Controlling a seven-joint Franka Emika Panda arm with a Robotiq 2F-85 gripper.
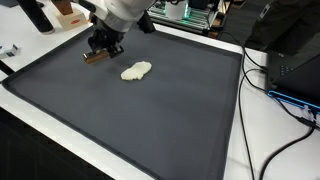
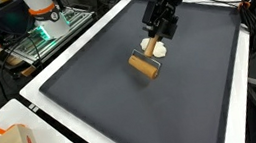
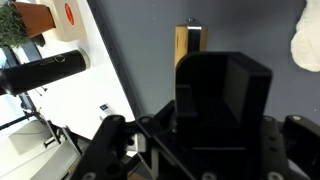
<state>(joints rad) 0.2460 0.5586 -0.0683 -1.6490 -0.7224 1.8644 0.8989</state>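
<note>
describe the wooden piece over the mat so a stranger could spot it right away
Find the big dark grey mat. Near one edge, held in the robot's fingers, is the wooden cylinder. It is brown, short and smooth, unlike the pale lump beside it.

We see our black gripper (image 3: 222,95) down low, with a wooden block (image 3: 190,45) poking out above it. A white lump (image 3: 306,45) lies on the grey mat (image 3: 140,60) nearby. A cream box (image 3: 45,15) sits off the mat.
</note>
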